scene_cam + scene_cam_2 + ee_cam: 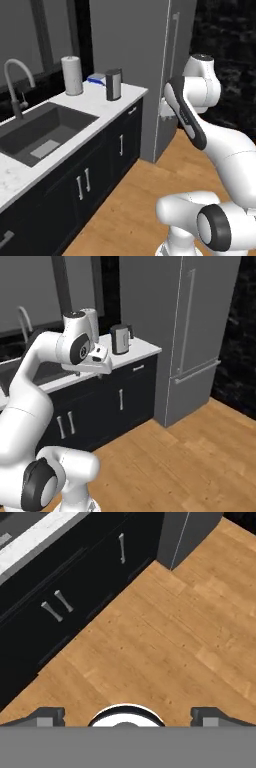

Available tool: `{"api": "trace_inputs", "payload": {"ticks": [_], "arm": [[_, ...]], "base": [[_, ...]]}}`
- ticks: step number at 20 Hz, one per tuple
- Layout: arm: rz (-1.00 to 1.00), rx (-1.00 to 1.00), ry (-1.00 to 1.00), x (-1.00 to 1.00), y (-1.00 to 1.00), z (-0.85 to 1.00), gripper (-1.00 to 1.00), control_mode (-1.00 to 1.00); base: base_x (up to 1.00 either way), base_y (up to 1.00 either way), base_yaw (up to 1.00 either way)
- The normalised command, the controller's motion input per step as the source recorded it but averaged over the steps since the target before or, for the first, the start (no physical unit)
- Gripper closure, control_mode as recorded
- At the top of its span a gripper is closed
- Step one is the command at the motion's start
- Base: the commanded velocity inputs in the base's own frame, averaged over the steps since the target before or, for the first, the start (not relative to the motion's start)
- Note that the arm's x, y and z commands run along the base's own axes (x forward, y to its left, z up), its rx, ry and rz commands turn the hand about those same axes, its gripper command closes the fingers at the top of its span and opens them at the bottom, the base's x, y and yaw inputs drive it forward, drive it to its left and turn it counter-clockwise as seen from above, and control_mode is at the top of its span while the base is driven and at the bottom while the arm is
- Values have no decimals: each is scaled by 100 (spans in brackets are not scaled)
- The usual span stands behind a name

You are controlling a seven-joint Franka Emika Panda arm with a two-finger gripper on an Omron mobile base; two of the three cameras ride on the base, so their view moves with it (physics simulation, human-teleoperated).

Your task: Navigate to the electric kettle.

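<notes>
My claw (128, 714) hangs over bare wooden floor (165, 642), pointing down, and in the hand view its two tips sit wide apart at the bottom edge with nothing between them. Just ahead of it and lower run the dark cabinet doors (75, 597) under the counter.

The electric kettle (113, 84) stands beyond the claw, on the white countertop (127, 95) near the end that meets the tall grey fridge (195, 331). A white paper towel roll (72, 75) stands a little farther along toward the sink (45, 132), apart from the kettle.

My worry is the base. If I drive in too straight, the base or the folded arm could strike the cabinet fronts or the counter edge; if I drift wide, the elbow could brush the fridge.

The left base view lets me see the sink, the faucet (17, 85) and a small blue-and-white object (96, 78) behind the kettle. The right base view gives me the fridge's full front and the open floor toward it. The hand view gives me the floor and the cabinet handles.
</notes>
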Motion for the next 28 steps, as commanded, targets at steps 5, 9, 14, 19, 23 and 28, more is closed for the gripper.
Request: {"api": "trace_inputs", "payload": {"ticks": [5,9,14,19,23,28], "arm": [[0,0,0,0,0,0,-100,100],[0,0,0,0,0,0,-100,100],[0,0,0,0,0,0,-100,100],[0,0,0,0,0,0,-100,100],[0,0,0,0,0,0,-100,100],[0,0,0,0,0,0,-100,100]], "base": [[100,-55,49],[100,-61,49],[100,-66,48],[100,-69,46],[95,-73,48],[80,-68,46]]}}
